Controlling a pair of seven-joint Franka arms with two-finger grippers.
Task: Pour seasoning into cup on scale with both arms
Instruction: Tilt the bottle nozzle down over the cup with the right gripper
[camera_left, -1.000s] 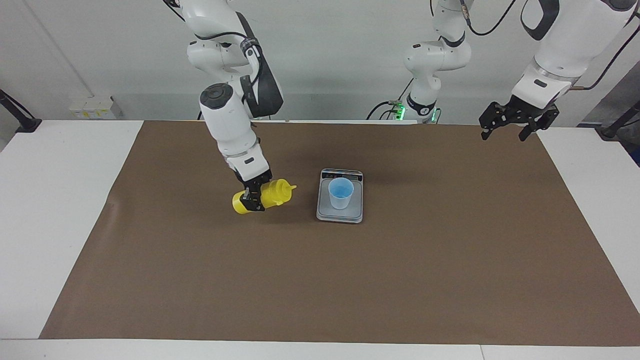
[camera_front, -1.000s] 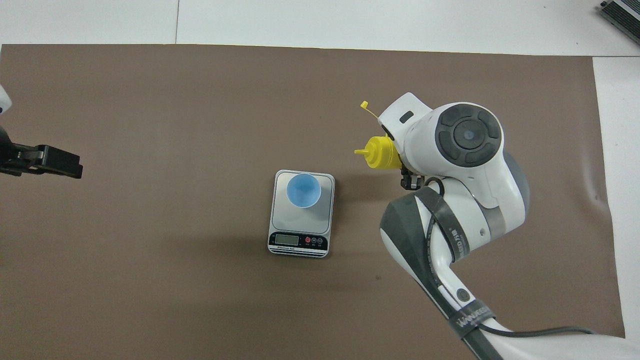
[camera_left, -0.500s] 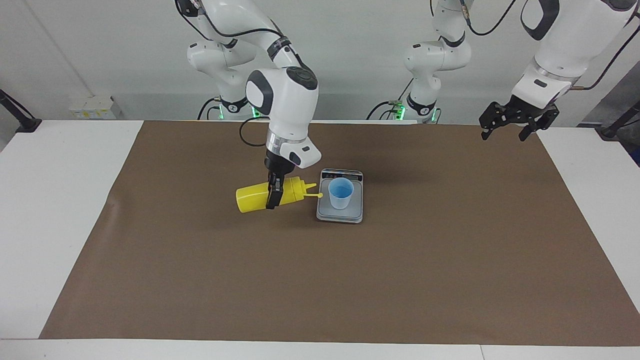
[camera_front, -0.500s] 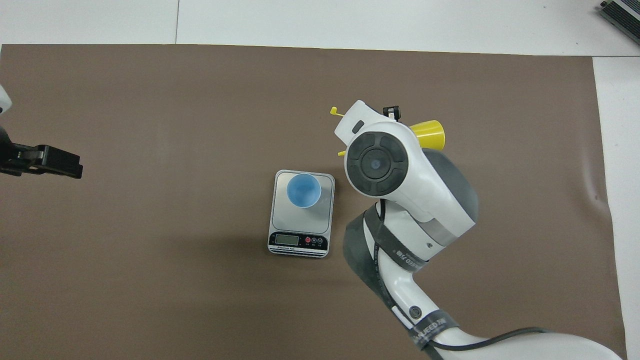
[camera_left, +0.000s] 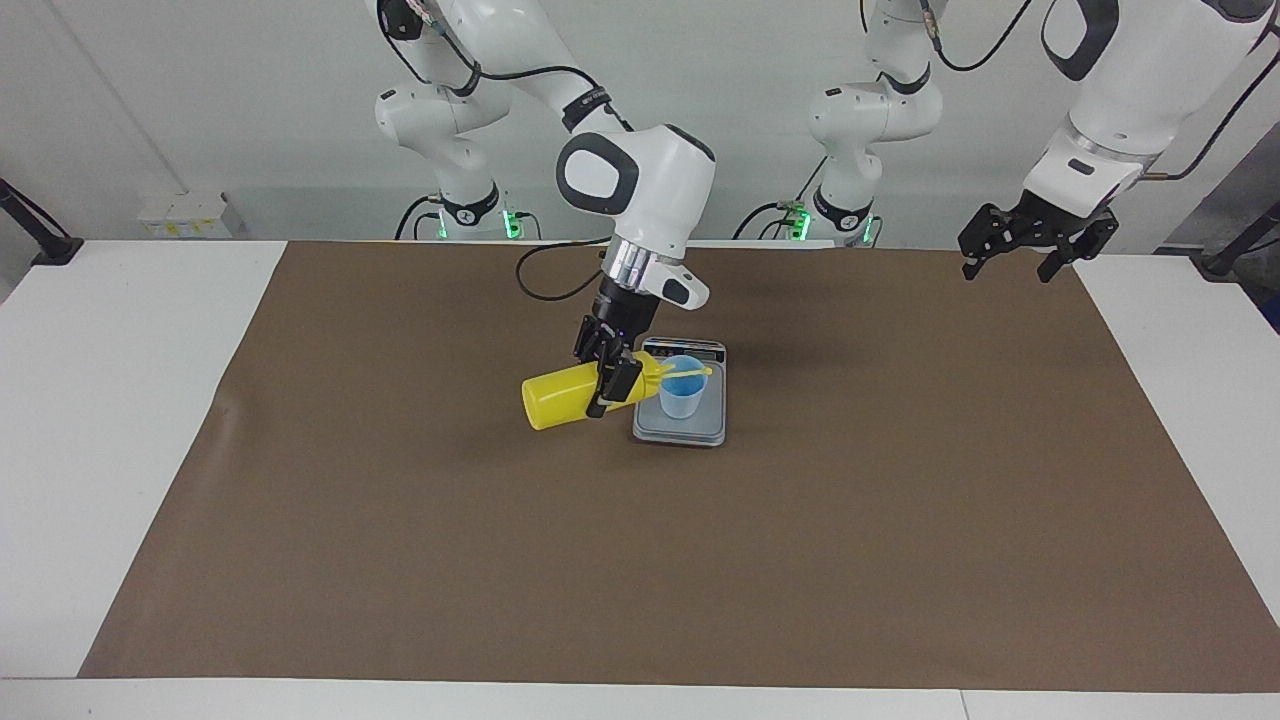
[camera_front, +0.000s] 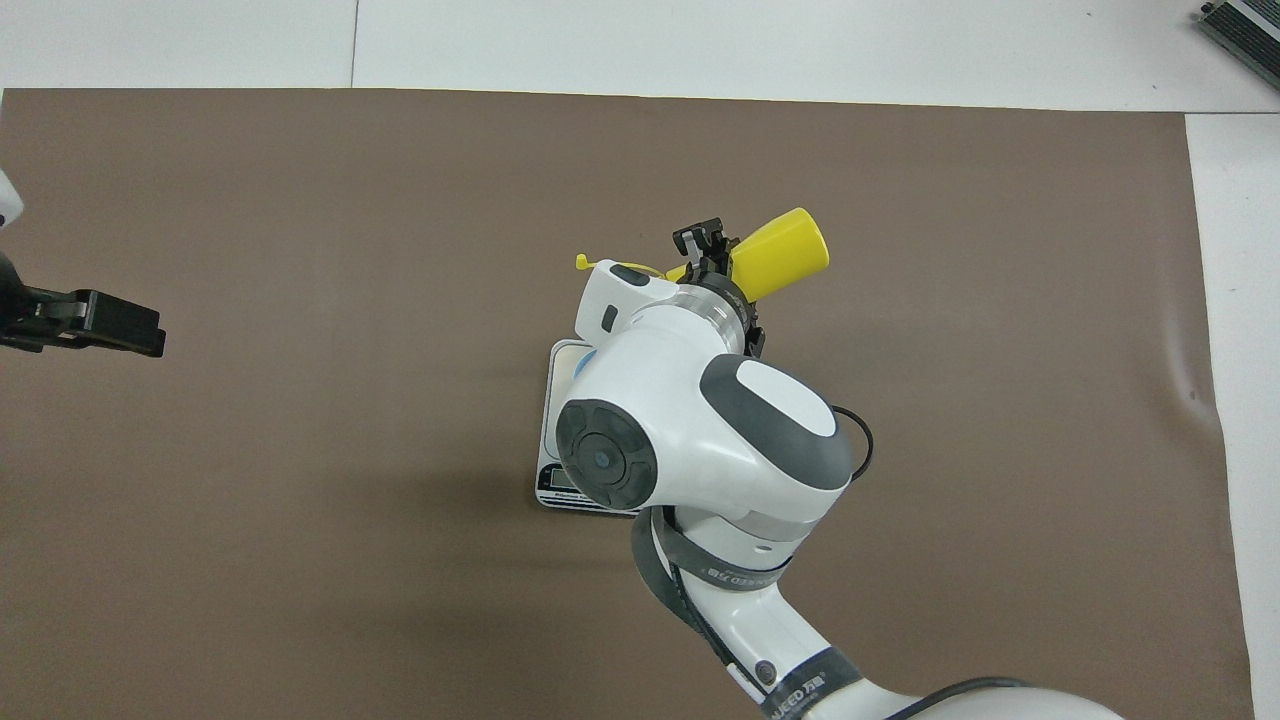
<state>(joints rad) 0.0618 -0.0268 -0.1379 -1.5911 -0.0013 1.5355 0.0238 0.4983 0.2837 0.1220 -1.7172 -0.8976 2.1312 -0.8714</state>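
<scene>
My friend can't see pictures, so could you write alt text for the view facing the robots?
The right gripper holds a yellow squeeze bottle tipped sideways, its nozzle near a light blue cup standing on a small kitchen scale on a brown mat. The left gripper waits, open, over the mat's corner.

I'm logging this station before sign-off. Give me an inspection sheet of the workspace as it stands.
Surface: brown mat on white table.
Job's things: light blue cup on kitchen scale; yellow squeeze bottle lying nearly level, nozzle near cup.
Clutter: nothing seen.
Grippers: right pincer shut on bottle; left pincer open, waiting over mat's corner.
Cables: black cables on arms.
Surroundings: white wall, socket box.
</scene>
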